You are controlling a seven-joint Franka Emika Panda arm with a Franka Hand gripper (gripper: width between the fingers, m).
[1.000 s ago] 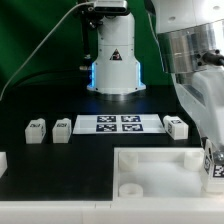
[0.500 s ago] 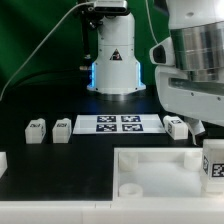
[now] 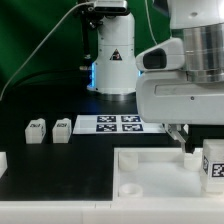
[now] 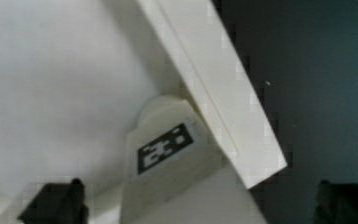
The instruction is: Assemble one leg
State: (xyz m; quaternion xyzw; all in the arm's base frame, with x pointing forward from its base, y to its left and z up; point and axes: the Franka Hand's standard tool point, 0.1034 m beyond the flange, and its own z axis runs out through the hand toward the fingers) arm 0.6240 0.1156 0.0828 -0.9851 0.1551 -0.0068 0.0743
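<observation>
Gripper (image 4: pixel 197 205) hanging wide open over a leg (image 4: pixel 163 146) at the panel's edge.

Nearest the exterior camera, the big white panel (image 3: pixel 160 172) is lying flat across the front, and a tagged block (image 3: pixel 213 165) is standing at its end toward the exterior view's right. The arm's bulky wrist (image 3: pixel 185 85) is looming over that side, blocking plenty. On the wrist view the two dark fingertips (image 4: pixel 53 201) are sitting spread well apart, gripping nothing. The leg is showing between them, tag to the camera, tucked against the panel's thick edge. Further back, two more legs (image 3: pixel 36 130) (image 3: pixel 62 128) are sitting side by side toward the exterior view's left, the marker board (image 3: pixel 118 123) is lying just to the right of them, and the robot base (image 3: pixel 112 65) is standing behind.
</observation>
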